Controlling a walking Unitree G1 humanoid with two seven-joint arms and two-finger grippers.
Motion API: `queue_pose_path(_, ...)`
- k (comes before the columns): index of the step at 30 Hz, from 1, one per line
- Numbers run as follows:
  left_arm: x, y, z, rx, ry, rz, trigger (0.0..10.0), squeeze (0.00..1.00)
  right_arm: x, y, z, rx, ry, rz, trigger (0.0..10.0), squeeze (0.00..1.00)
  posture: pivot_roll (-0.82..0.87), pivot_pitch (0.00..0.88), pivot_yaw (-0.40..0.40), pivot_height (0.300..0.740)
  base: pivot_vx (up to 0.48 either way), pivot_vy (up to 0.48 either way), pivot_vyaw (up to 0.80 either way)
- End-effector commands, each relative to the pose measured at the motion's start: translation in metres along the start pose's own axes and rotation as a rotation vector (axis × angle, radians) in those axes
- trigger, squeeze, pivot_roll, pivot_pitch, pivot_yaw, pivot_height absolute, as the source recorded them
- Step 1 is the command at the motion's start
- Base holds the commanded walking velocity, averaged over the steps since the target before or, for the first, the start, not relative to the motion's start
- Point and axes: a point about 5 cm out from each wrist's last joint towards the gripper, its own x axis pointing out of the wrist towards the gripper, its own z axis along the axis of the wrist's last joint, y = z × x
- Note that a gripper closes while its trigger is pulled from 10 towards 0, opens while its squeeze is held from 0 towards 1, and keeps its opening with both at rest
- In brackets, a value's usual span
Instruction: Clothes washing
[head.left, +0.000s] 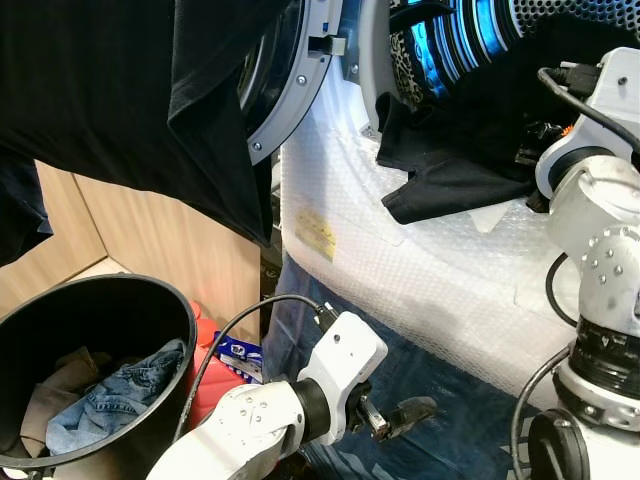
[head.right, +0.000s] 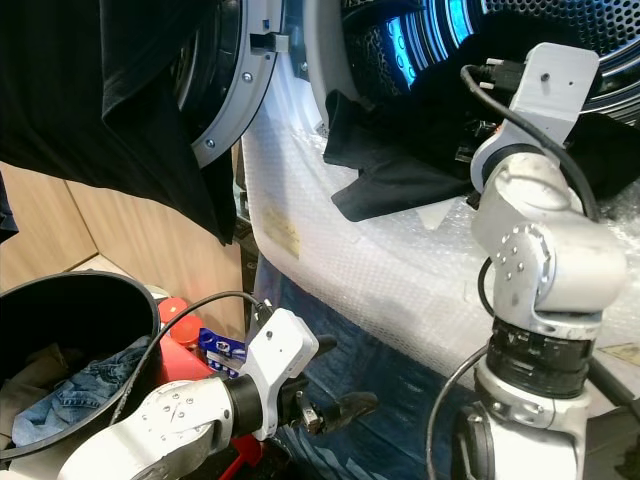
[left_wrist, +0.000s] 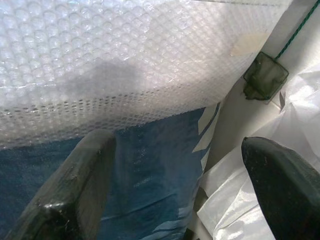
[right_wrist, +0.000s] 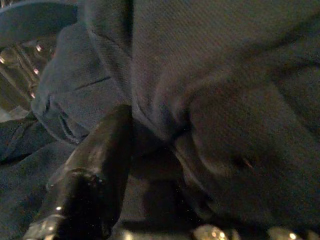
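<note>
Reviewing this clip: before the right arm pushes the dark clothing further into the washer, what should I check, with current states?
1. Washer door open: ok.
2. Black garment fully inside the metal drum: not ok, it hangs over the rim.
3. Right gripper holding the garment: cannot tell.
4. Left gripper empty: ok, open, low before the bubble-wrapped front.
5. Black round basket emptied: not ok, blue jeans remain.

One washing machine (head.left: 420, 260), one black bin (head.left: 150, 300), two dark garments (head.left: 450, 170) (head.left: 120, 90), one pair of jeans (head.left: 110, 395).
</note>
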Motion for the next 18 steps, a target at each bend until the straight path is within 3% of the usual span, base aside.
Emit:
queue_pose_path(1,0.002,-0.002,0.004,0.007,-0.018,-0.028,10.0,0.0,-0.004,-0.012,0.001,-0.003,-0.009,-0.067,10.0,1.0,-0.04,0.045,-0.104,0.74,0.0,0.0,0.0)
queue_pose_path(8,0.003,-0.001,0.004,0.014,-0.02,-0.033,10.0,0.0,-0.01,-0.018,-0.002,-0.101,-0.011,-0.023,10.0,1.0,-0.05,0.046,-0.103,0.74,0.0,0.0,0.0)
queue_pose_path(11,0.002,-0.001,0.004,0.012,-0.022,-0.032,10.0,0.0,-0.011,-0.021,-0.001,-0.147,-0.012,0.067,10.0,1.0,-0.05,0.046,-0.105,0.74,0.0,0.0,0.0)
queue_pose_path(14,0.002,0.0,0.004,0.01,-0.023,-0.03,10.0,0.0,-0.01,-0.028,0.005,-0.146,-0.032,0.095,10.0,1.0,-0.05,0.048,-0.105,0.74,0.0,0.0,0.0)
queue_pose_path(18,0.002,0.0,0.004,0.01,-0.022,-0.03,10.0,0.0,-0.017,-0.021,0.011,-0.125,-0.039,0.214,10.0,1.0,-0.05,0.046,-0.103,0.74,0.0,0.0,0.0)
